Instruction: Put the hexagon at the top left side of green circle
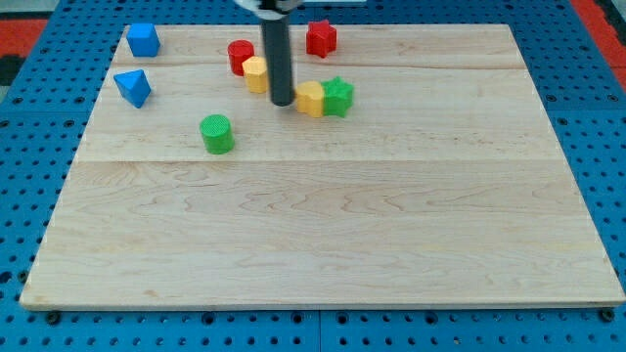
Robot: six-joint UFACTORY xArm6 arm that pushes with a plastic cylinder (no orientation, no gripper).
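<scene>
Table (pixel 323 244): pale wooden board of joined planks, on a blue perforated base (pixel 29 59).

From the view's left:
- Blue cube (pixel 143 40), near the top left corner.
- Blue triangular block (pixel 132 87), below the cube.
- Green circle (pixel 216 133), a short ridged cylinder, standing alone.
- Red block (pixel 239 55), shape unclear, its right side touching the next item.
- Yellow hexagon (pixel 255 73), partly hidden behind the rod.
- Rod (pixel 277 54), dark and straight, top cut off by the frame. End effector: none with jaws; my tip (pixel 282 102) rests between the two yellow blocks.
- Yellow heart (pixel 310 99), just right of my tip, well right of the green circle.
- Green star-like block (pixel 337 96), touching the yellow heart.
- Red star-like block (pixel 321 38), at the view's top.
</scene>
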